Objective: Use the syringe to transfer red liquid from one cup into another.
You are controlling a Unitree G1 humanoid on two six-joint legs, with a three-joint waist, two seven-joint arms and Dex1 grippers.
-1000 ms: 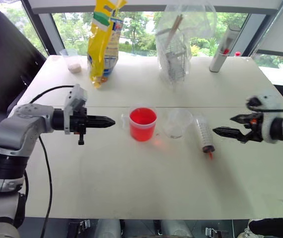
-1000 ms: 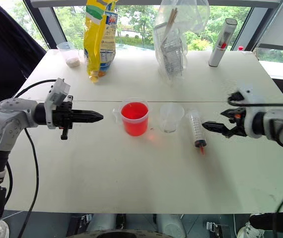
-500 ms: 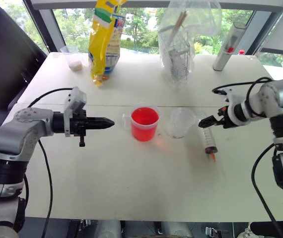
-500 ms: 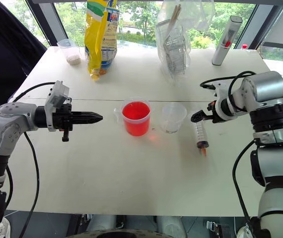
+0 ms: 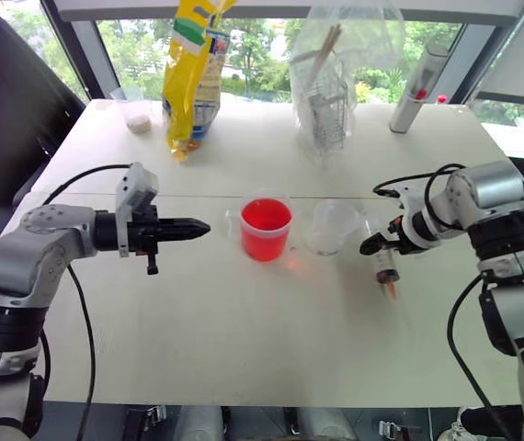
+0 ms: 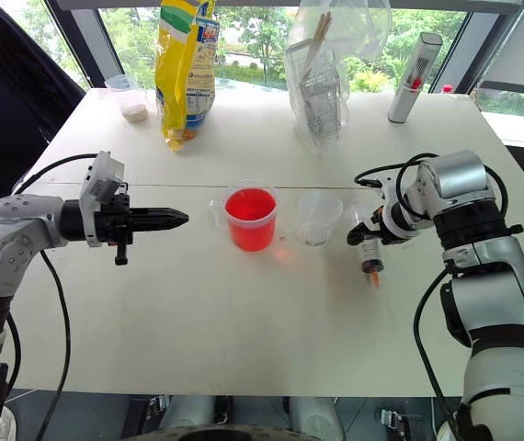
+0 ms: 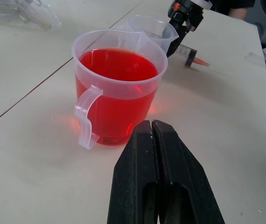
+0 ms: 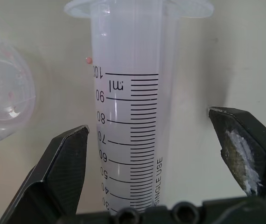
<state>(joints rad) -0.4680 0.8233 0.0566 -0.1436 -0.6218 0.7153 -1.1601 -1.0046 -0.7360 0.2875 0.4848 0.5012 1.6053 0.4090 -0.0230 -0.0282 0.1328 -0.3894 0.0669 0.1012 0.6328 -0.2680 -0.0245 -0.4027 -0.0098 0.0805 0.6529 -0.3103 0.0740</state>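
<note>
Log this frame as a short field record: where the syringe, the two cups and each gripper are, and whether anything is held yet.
syringe: lying flat on the table, right of the small cup
handled cup: upright, holds red liquid
small cup: upright, between handled cup and syringe, no red fill
right gripper: open, fingers either side of the syringe barrel, not closed on it
left gripper: shut, empty, pointing at the handled cup
held: nothing

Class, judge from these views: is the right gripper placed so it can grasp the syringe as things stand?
Probably yes. The right gripper is open over the syringe, one finger on each side of the barrel, with nothing between; the small cup stands clear beside it.
</note>
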